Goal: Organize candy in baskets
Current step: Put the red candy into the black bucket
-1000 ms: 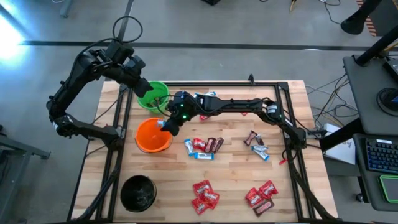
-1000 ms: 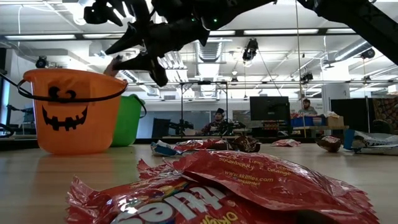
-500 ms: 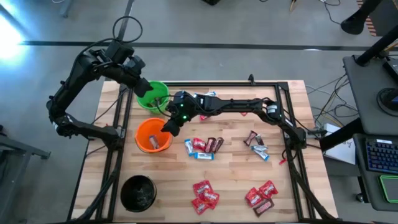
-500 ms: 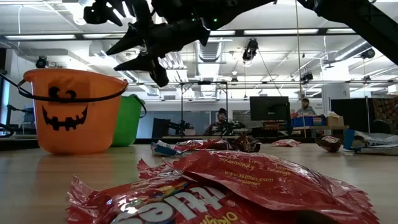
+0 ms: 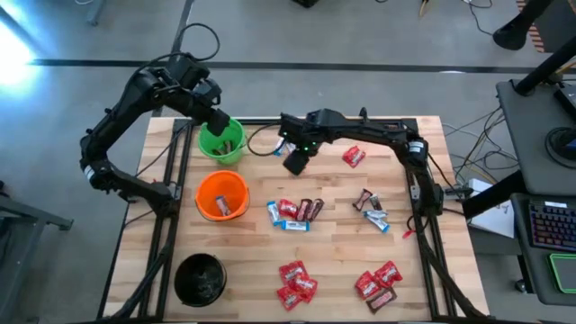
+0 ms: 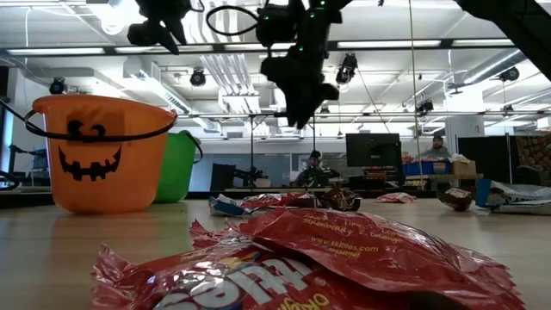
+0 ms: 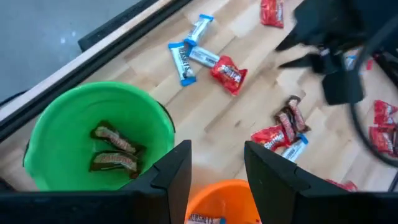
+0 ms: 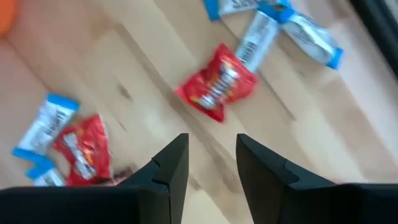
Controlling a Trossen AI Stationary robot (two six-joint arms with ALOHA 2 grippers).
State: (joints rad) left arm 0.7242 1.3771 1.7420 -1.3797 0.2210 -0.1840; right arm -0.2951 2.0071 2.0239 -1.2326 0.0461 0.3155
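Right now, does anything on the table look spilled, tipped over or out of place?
Nothing stands out. The green basket, orange basket and black basket stand upright; the loose candy on the table is just unsorted.

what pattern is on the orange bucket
A black jack-o'-lantern face on the orange bucket, clearest in the low view.
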